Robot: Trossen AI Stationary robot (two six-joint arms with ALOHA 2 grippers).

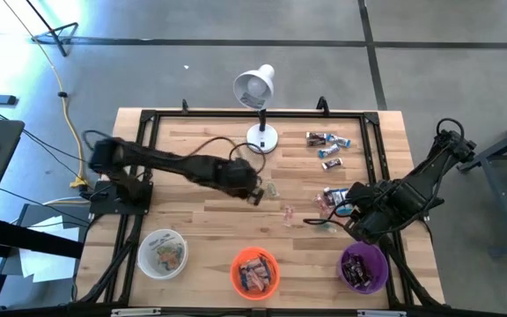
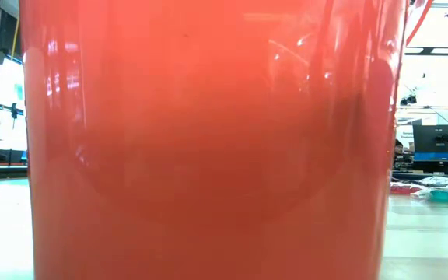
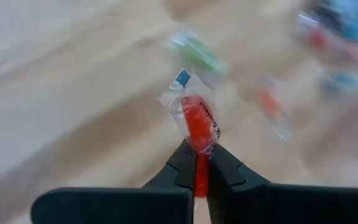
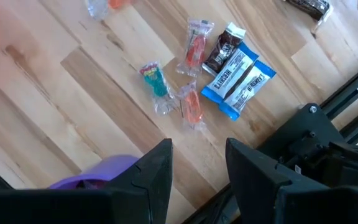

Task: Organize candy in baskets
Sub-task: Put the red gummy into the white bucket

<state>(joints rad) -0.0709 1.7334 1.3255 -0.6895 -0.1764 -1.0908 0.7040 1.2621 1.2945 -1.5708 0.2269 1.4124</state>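
My left gripper (image 3: 199, 158) is shut on a red candy in a clear wrapper (image 3: 196, 118), above the middle of the wooden table (image 1: 192, 158). My right gripper (image 4: 199, 163) stands open above the table's right side, over loose candy: two blue bars (image 4: 241, 81), a dark brown one (image 4: 221, 50), red ones (image 4: 194, 46) and a green one (image 4: 155, 84) lying flat. The white basket (image 1: 163, 253), orange basket (image 1: 254, 271) and purple basket (image 1: 363, 267) stand along the near edge, each with candy inside. My left gripper pinches the red candy's near end (image 3: 199, 142) between its two fingertips (image 3: 182, 163). The fingers slant down from above. The rest of the candy and its clear wrapper stick out past the fingertips, lifted clear of the table.
A white desk lamp (image 1: 258, 97) stands at the far middle. More candy lies at the far right (image 1: 328, 141) and between the arms (image 1: 287, 213). A black frame (image 1: 372, 132) borders the table. The orange basket's wall (image 2: 208, 140) fills the low view.
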